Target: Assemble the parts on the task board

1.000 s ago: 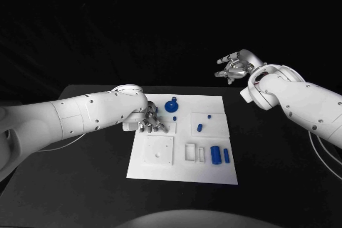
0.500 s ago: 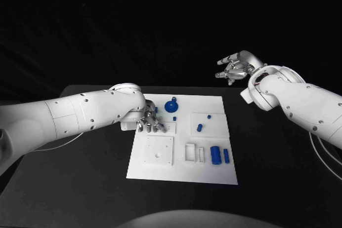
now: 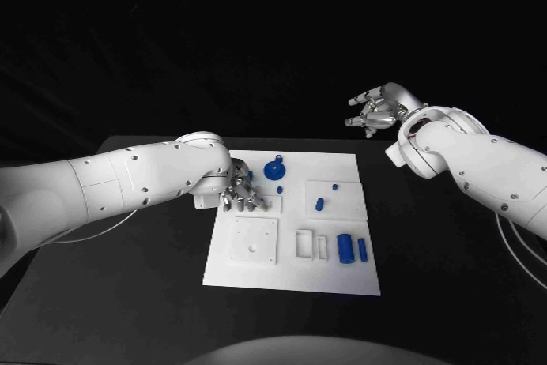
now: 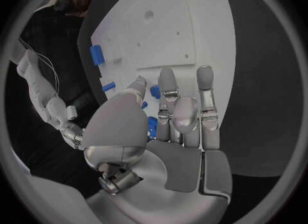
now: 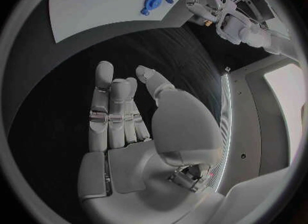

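The white task board (image 3: 291,274) lies mid-table. My left hand (image 3: 243,193) hangs over its near-left upper corner with fingers stretched out, holding nothing. A small blue peg (image 3: 279,190) stands just beside its fingertips, and in the left wrist view the peg (image 4: 154,91) sits between thumb tip and fingers (image 4: 168,88). A round blue piece (image 3: 275,170) stands just beyond the hand. Two small blue pieces (image 3: 320,204) sit mid-board. A thick blue cylinder (image 3: 345,247) and a thinner one (image 3: 363,250) lie at the lower right. My right hand (image 3: 374,108) is raised beyond the board's far right corner, fingers apart and empty.
White raised blocks and recesses (image 3: 253,240) cover the board's lower left. Black table (image 3: 137,302) surrounds the board on every side. In the right wrist view the board (image 5: 90,3) and the round blue piece (image 5: 153,0) lie far beyond my open right hand (image 5: 128,126).
My left hand has edged slightly to the right over the board's upper left. The right hand has barely moved.
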